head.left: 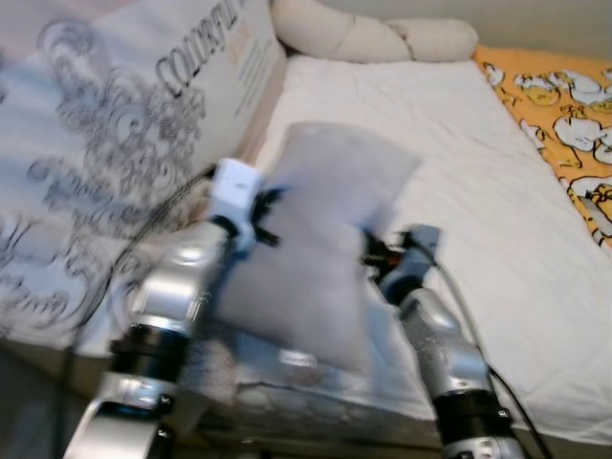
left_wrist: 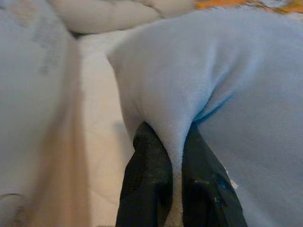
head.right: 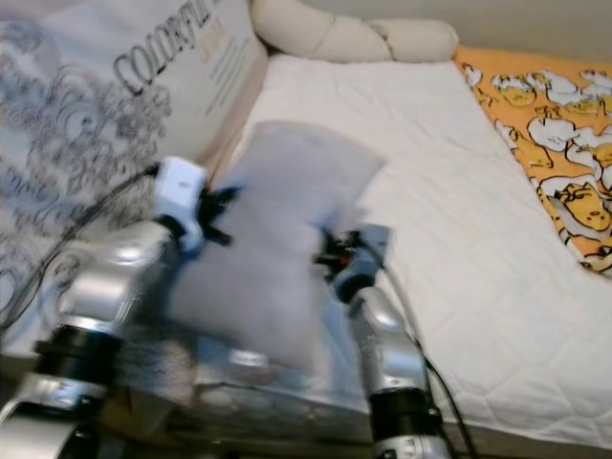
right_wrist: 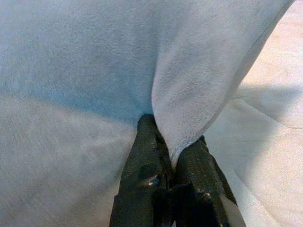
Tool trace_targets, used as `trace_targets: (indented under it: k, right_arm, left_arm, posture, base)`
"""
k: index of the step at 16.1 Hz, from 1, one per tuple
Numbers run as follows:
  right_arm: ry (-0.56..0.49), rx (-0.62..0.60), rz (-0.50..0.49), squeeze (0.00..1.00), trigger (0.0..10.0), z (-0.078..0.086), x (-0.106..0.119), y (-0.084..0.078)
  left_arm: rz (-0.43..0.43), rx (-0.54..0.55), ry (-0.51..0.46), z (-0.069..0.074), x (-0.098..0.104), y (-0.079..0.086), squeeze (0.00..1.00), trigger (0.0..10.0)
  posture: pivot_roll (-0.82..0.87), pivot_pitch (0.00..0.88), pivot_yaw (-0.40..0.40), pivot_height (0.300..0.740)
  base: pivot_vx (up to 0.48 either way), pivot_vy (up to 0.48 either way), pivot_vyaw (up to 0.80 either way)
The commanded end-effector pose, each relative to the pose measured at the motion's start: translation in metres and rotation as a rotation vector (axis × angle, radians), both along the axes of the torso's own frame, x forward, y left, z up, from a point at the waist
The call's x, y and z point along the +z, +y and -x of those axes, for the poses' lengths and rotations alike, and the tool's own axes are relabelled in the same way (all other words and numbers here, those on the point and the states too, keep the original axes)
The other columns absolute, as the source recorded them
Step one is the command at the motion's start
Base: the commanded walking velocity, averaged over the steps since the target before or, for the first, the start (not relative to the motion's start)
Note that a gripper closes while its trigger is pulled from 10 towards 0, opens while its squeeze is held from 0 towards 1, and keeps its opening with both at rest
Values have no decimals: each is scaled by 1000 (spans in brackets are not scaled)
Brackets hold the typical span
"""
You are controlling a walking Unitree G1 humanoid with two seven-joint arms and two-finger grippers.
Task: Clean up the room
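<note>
The bed [head.left: 449,163] is lying beyond both claws, its white mattress bare to receive things. Between the claws a pale grey fleece cushion [head.left: 320,249] is hanging above the bed's near edge, held from both sides so it stays level. The left claw [left_wrist: 176,156] is pinching one edge; the right claw [right_wrist: 171,158] is pinching the opposite fold.

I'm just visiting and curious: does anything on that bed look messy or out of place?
Mostly the pale grey cushion: it hangs bunched above the white mattress, pinched by the left pincer and right pincer. A large printed pillow also leans against the bed's left side, an odd spot.
</note>
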State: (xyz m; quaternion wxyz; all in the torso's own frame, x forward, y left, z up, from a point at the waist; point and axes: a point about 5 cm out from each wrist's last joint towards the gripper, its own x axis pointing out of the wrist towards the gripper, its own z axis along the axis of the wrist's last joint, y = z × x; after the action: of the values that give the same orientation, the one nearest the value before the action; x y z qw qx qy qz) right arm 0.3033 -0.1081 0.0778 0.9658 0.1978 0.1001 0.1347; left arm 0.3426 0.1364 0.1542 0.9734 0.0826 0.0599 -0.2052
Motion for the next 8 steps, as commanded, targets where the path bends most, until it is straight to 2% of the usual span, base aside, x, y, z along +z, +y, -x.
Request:
trace_targets:
  k: [1,5,7,8]
  right_arm:
    - [-18,-36,8,0,10000,-3,4,-12]
    - [-14,-47,-1,0,10000,-3,4,-12]
    - [-3,-51,-38,0,10000,-1,2,-13]
    - [-1,-70,-32,1000,10000,-1,1,-16]
  left_arm:
    - [8,-31,-47,-2,10,-10,0,10000]
    - [7,-31,-47,-2,10,-10,0,10000]
    - [-13,-22,-47,-4,9,-10,0,10000]
    - [-24,-26,-45,-4,8,-10,0,10000]
  posture:
    - [17,0,5,740]
    - [12,0,10,740]
    - [10,0,12,740]
    - [9,0,13,740]
  base:
    - [311,0,0]
    - [312,0,0]
    - [264,0,0]
    - [0,0,0]
